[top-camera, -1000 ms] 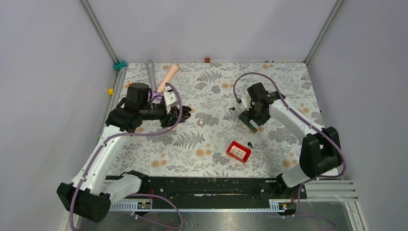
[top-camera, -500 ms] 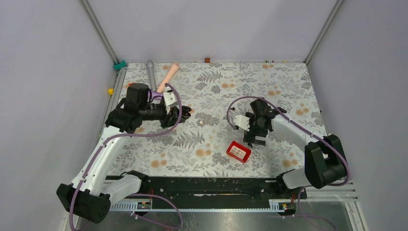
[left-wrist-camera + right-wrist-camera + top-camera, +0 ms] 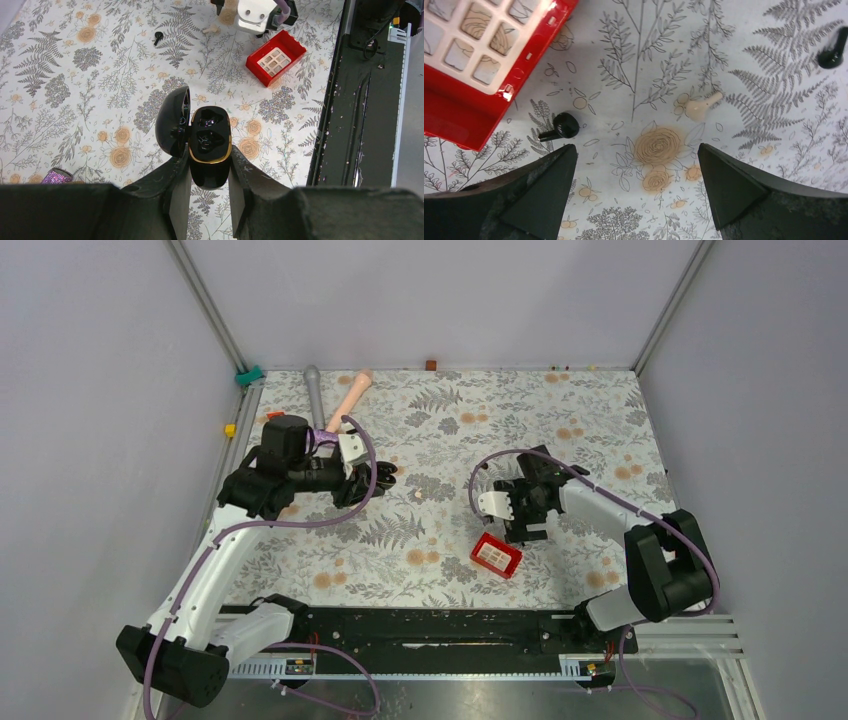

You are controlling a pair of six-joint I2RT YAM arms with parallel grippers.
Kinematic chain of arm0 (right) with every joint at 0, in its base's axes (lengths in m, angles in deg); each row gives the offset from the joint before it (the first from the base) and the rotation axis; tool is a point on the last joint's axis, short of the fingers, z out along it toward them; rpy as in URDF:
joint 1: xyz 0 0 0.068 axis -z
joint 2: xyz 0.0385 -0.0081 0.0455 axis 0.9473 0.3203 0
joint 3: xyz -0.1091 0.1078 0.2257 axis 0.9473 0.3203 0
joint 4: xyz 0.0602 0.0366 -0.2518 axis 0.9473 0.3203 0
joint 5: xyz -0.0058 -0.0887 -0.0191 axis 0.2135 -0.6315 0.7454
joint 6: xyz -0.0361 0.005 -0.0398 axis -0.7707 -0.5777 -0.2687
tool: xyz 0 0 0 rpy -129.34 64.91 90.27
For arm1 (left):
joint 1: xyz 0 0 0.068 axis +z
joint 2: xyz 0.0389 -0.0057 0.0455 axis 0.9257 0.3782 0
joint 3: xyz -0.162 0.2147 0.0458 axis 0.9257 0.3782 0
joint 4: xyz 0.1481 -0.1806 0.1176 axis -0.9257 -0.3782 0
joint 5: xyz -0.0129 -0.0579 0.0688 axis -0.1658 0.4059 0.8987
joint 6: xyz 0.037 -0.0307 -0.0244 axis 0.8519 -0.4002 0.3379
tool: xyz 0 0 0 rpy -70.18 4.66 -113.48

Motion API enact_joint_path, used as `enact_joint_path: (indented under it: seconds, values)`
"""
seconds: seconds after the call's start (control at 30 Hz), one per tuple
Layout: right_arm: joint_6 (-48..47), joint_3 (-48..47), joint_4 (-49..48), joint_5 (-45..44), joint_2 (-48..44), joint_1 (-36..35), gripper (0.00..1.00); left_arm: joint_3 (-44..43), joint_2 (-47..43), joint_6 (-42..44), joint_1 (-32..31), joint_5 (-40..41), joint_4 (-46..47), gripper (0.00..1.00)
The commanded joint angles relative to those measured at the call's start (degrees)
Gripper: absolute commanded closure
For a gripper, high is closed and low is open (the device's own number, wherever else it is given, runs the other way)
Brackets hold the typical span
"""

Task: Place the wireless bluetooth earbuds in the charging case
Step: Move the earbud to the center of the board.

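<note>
While the flowered table [image 3: 580,410] fills most of the overhead view, we read it as a clock face: the left arm [image 3: 212,558] reaches in from seven o'clock and the right arm [image 3: 600,505] from four. Next in size comes the red box [image 3: 496,555], lying at about five o'clock, just beside the right arm's wrist. The left gripper [image 3: 210,162], out at nine o'clock, is clamped on the charging case [image 3: 210,150], one finger pressing each side of the black, gold-rimmed base, with the lid [image 3: 172,122] swung back. Both wells look empty to us, though black on black is hard to read. The right gripper [image 3: 635,150] hangs low over the cloth with its jaws spread wide and nothing between them. Smallest of all are the loose pieces. In the right wrist view, a black earbud [image 3: 561,127] lies at nine o'clock, near the red box's edge and just beyond one fingertip. A cream earbud [image 3: 701,106] sits between two and three o'clock. A second black earbud [image 3: 833,52] lies far out at two o'clock. We judge the task barely begun: the case is open and held ready, but no bud is seated. What remains is picking up each bud, carrying it across to the case and pressing it into a well.
</note>
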Motion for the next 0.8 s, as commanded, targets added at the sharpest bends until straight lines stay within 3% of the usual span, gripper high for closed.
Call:
enact_joint_path:
  seconds: [0.0,0.77]
  values:
    - [-4.7,1.1,-0.4,4.0,1.0,-0.9,0.01,-0.2,-0.8,1.0,0.0,-0.6,2.5,1.00]
    - [-2.2,-2.4,-13.6,1.0,10.3,-5.0,0.00,-0.4,-0.7,1.0,0.0,-0.2,2.5,1.00]
